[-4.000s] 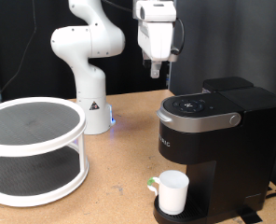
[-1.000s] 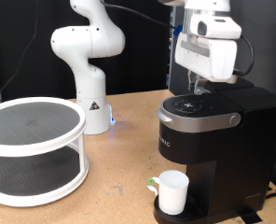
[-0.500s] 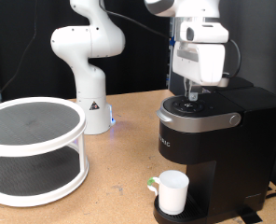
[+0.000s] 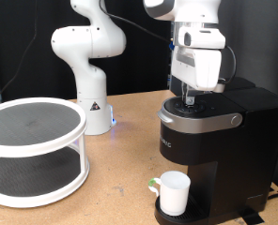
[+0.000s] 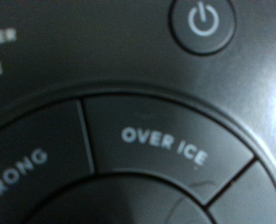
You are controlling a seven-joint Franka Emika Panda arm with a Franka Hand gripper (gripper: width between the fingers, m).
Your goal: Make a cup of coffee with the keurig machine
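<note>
At the exterior view's left a white two-tier round shelf [image 4: 34,150] stands on the wooden table [image 4: 120,169], with the arm's white base [image 4: 90,66] behind it. The arm reaches over from the top, its hand pointing straight down so the gripper [image 4: 189,101] sits at the lid panel of the keurig machine [image 4: 214,150]; whether its fingers are spread or closed cannot be told. The wrist view shows the panel very close, with the "OVER ICE" button [image 5: 166,140] and the power button [image 5: 204,22], while the cup [image 4: 174,192] stands on the drip tray under the spout.
</note>
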